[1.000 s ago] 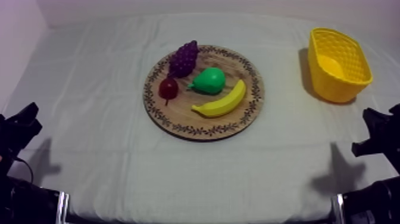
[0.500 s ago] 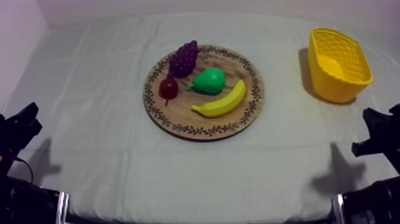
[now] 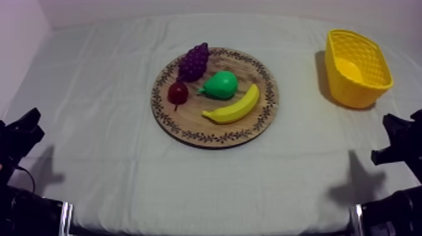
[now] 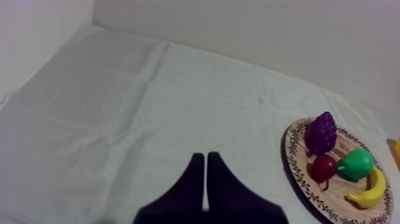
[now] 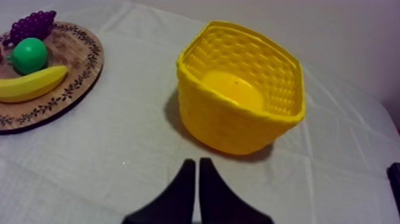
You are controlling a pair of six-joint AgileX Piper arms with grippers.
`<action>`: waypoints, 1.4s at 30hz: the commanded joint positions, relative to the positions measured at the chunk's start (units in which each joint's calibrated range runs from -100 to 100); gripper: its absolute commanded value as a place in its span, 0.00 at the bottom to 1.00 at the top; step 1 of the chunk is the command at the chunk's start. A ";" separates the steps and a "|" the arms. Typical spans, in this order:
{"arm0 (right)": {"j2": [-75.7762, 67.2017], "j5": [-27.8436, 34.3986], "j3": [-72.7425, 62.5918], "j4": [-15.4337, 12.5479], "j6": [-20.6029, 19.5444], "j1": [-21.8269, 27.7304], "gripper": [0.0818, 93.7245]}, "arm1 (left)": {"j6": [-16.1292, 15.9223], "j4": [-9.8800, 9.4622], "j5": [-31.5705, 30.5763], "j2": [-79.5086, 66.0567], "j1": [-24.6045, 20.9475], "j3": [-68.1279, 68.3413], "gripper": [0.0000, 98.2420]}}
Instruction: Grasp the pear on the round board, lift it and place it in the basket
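left tool [image 4: 205, 157] and right tool [image 5: 197, 162] are closed, empty, while the green toy pear [image 3: 221, 85] lies on the round wooden board [image 3: 191, 122].

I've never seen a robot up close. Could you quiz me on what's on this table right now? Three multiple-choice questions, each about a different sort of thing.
1. Where is the pear?
A. On the wooden board, between the grapes and the banana.
B. Stacked on top of the grapes.
C. Off the board, lying alone.

2. How many toy fruits lie on the board?
A. Two.
B. Four.
C. Six.

3. How does the left claw stand?
A. Fingers wide apart.
B. Shut on the banana.
C. Shut on nothing.

Answers:
1 A: the pear sits mid-board, with the grapes on one side and the banana on the other.
2 B: grapes, small red fruit, pear and banana.
3 C: its fingers lie together as a narrow wedge with nothing between them.
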 commanded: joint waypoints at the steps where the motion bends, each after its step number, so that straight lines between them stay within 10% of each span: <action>1: 0.00 0.00 0.04 -0.01 0.00 0.00 0.00 | -0.02 0.01 -0.01 0.00 -0.01 0.03 0.00; 9: 0.00 -0.13 0.04 -0.19 0.20 0.03 0.04 | 0.01 0.01 -0.01 0.00 -0.01 0.03 0.00; 22: 20.91 0.31 -23.38 -8.32 7.59 2.23 0.01 | 0.03 0.01 -0.01 0.00 -0.01 0.03 0.00; 42: 61.39 26.21 -75.54 -18.61 16.39 -1.58 0.02 | 0.03 0.01 -0.01 0.00 -0.01 0.03 0.00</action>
